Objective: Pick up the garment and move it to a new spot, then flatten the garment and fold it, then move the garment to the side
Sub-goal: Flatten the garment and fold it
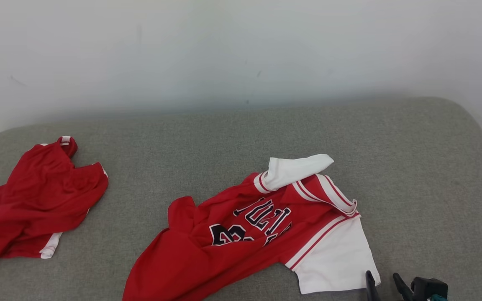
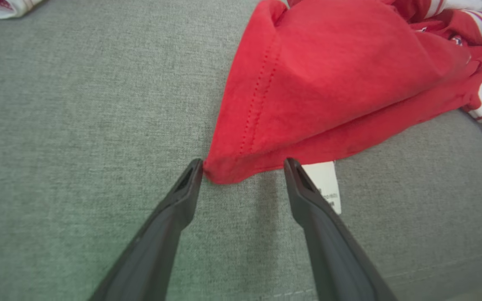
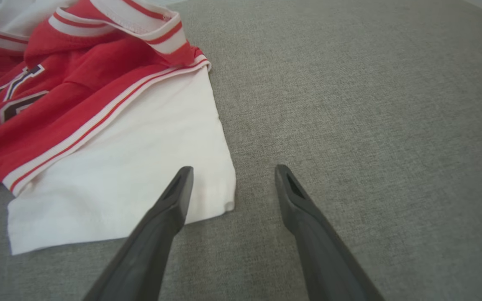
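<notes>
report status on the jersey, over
Left gripper open, tips at jersey hem corner. Right gripper open at white sleeve corner. Jersey crumpled, nothing gripped. Second red garment lies apart, to the left.

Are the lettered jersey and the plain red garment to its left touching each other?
Apart. The head view shows a wide strip of bare grey cushion between the plain red garment and the lettered jersey.

2 red garmts (image 1: pixel 241 242) (image 1: pixel 40 200), 2 hands (image 2: pixel 244 164) (image 3: pixel 232 168)

a plain room, i'd say, maybe a home: grey fabric cushion (image 1: pixel 412 167) against a white wall (image 1: pixel 241 50), a shirt (image 1: pixel 224 251) lying on it.
</notes>
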### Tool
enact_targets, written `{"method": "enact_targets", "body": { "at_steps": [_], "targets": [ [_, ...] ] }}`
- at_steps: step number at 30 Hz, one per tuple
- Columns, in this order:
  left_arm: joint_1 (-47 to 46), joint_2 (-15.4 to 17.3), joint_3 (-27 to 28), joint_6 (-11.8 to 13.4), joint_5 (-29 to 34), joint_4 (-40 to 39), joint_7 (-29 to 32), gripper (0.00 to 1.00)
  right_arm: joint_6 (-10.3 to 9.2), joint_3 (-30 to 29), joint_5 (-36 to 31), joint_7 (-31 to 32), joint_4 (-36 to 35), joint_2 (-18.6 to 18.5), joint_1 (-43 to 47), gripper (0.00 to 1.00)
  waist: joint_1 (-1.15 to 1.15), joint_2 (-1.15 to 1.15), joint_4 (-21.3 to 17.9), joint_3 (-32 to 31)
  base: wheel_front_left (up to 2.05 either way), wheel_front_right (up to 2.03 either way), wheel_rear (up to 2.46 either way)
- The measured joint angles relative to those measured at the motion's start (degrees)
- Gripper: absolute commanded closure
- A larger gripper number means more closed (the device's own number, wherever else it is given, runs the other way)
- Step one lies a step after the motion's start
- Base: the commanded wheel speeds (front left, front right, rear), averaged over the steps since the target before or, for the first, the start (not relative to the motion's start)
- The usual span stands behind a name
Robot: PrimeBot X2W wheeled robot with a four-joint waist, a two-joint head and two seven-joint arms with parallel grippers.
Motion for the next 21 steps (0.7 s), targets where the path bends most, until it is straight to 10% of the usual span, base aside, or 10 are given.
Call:
{"method": "enact_targets", "body": {
  "at_steps": [12,13,16,21],
  "targets": [
    [-4.8,-1.0,-0.6,-2.3,0.1,8.2,-0.6,0.00,-0.01,2.0,1.1,-2.0,12.1,0.1,-6.4,0.00,0.00,0.00,0.6,1.2,0.00,0.00,0.00],
    [-5.3,-1.3,-0.7,-2.4,0.1,9.1,-0.6,0.37,-0.01,2.1,1.2,-2.1,13.2,0.1,-7.0,0.00,0.00,0.00,0.7,1.2,0.00,0.00,0.00],
    [-6.2,-1.3,-1.0,-2.8,0.3,10.4,-0.7,1.00,-0.01,2.7,1.9,-2.5,16.1,0.1,-8.6,0.93,-0.01,0.00,0.9,1.2,0.00,0.00,0.00],
    [-6.4,-2.1,-0.6,-2.8,2.3,7.8,-0.7,1.00,-0.01,4.1,3.1,-3.5,18.8,0.6,-10.0,1.00,-0.01,0.00,1.3,1.0,0.00,0.00,0.00]
  ]
}}
